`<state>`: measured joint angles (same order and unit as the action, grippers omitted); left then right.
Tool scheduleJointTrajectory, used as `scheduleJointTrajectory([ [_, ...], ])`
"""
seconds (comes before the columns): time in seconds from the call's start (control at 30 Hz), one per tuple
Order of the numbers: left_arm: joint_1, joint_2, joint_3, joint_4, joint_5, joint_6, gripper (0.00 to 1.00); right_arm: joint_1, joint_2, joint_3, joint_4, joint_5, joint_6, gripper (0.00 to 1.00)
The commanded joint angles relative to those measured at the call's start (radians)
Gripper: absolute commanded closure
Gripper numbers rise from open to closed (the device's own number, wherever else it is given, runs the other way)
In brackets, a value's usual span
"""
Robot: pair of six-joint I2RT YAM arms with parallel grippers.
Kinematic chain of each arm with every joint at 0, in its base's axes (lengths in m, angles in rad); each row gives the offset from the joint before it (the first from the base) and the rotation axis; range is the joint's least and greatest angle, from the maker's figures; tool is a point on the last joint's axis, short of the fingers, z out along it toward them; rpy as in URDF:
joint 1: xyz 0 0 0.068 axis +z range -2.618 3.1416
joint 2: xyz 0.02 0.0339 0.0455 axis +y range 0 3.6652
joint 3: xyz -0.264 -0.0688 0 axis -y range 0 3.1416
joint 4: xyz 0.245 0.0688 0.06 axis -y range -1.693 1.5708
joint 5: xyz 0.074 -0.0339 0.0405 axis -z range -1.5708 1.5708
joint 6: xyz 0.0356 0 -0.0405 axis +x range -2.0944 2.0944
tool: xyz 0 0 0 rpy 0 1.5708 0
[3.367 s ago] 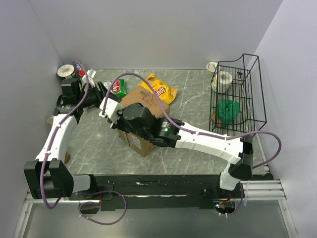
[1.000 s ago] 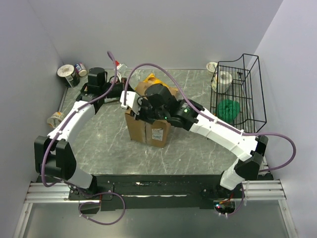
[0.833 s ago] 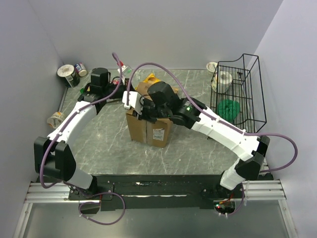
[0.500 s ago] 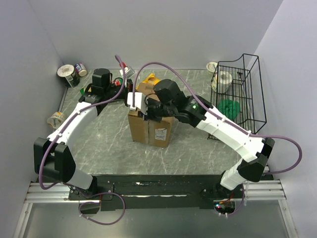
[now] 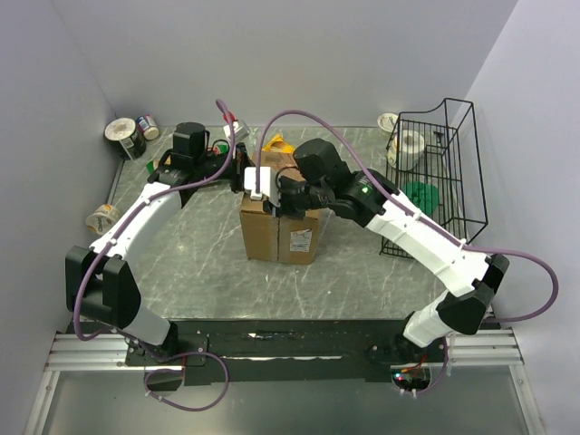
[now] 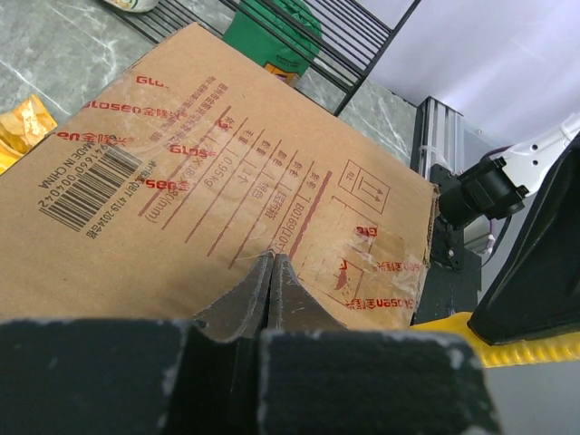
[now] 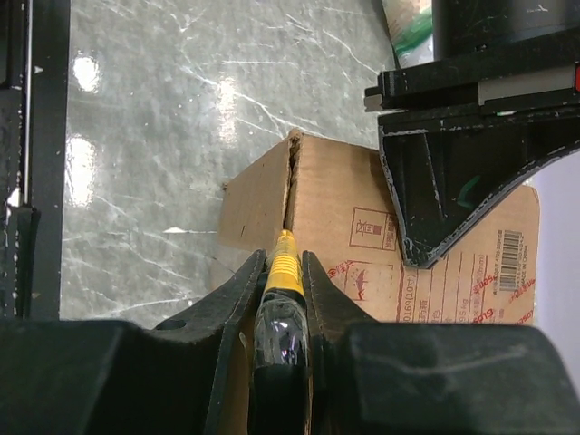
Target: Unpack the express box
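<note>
Since the first frame, the brown corrugated cardboard express box [image 5: 276,234] has been turned square and stood up at the middle of the grey marbled table [image 5: 181,263]. Both arms have closed in over its top from either side.

Left gripper [image 6: 271,262]: fingers pinched together on nothing. The tips sit against the red-printed face of the box, or just off it; I cannot tell which.

Right gripper [image 7: 284,260]: clamped on a black tool with a yellow tip [image 7: 285,272]. The tip points at the open seam at the carton's corner.

Risks for you to watch:
- The left fingers only press on the box; they do not hold it. A sideways pull along the seam could slide or tip the upright box.
- If the tip goes in too deep, it may score whatever is inside. The contents are not visible.
- The tool may twist in the jaws under load.
- The two wrists are very near each other above the box, so any lateral correction could make them touch.
</note>
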<state>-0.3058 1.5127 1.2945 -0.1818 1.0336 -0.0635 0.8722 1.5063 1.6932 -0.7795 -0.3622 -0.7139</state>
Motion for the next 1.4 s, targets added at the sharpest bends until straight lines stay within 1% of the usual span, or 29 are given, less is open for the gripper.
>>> scheduleJointTrajectory([
  [0.0, -0.018, 0.061, -0.058, -0.229, -0.041, 0.053, 0.99, -0.041, -0.021, 0.032, -0.03, 0.06, -0.065, 1.0],
  [0.03, -0.019, 0.061, -0.058, -0.234, -0.046, 0.083, 0.99, -0.047, -0.017, 0.052, -0.041, 0.058, -0.071, 1.0],
  [0.07, -0.021, 0.061, -0.058, -0.235, -0.046, 0.088, 0.99, -0.052, -0.008, 0.1, -0.055, 0.055, -0.079, 1.0],
  [0.17, -0.026, 0.064, -0.061, -0.243, -0.049, 0.096, 0.99, -0.058, 0.006, 0.17, -0.104, 0.052, -0.114, 1.0],
  [0.27, -0.029, 0.064, -0.061, -0.245, -0.05, 0.099, 0.99, -0.058, 0.0, 0.194, -0.132, 0.057, -0.148, 1.0],
  [0.5, -0.033, 0.066, -0.063, -0.246, -0.049, 0.102, 0.99, -0.052, -0.038, 0.138, -0.124, 0.08, -0.174, 1.0],
  [0.8, -0.042, 0.064, -0.07, -0.258, -0.041, 0.116, 0.99, -0.05, -0.074, -0.024, -0.066, 0.08, -0.183, 1.0],
  [0.9, -0.044, 0.063, -0.07, -0.266, -0.043, 0.122, 0.99, -0.05, -0.067, 0.0, -0.084, 0.088, -0.188, 1.0],
  [1.03, -0.046, 0.066, -0.069, -0.271, -0.038, 0.129, 0.99, -0.059, -0.04, 0.129, -0.147, 0.104, -0.219, 1.0],
  [1.13, -0.049, 0.066, -0.067, -0.274, -0.035, 0.136, 0.99, -0.087, -0.034, 0.177, -0.184, 0.105, -0.236, 1.0],
  [1.37, -0.053, 0.075, -0.06, -0.286, -0.033, 0.143, 0.99, -0.137, -0.067, 0.131, -0.21, 0.105, -0.279, 1.0],
])
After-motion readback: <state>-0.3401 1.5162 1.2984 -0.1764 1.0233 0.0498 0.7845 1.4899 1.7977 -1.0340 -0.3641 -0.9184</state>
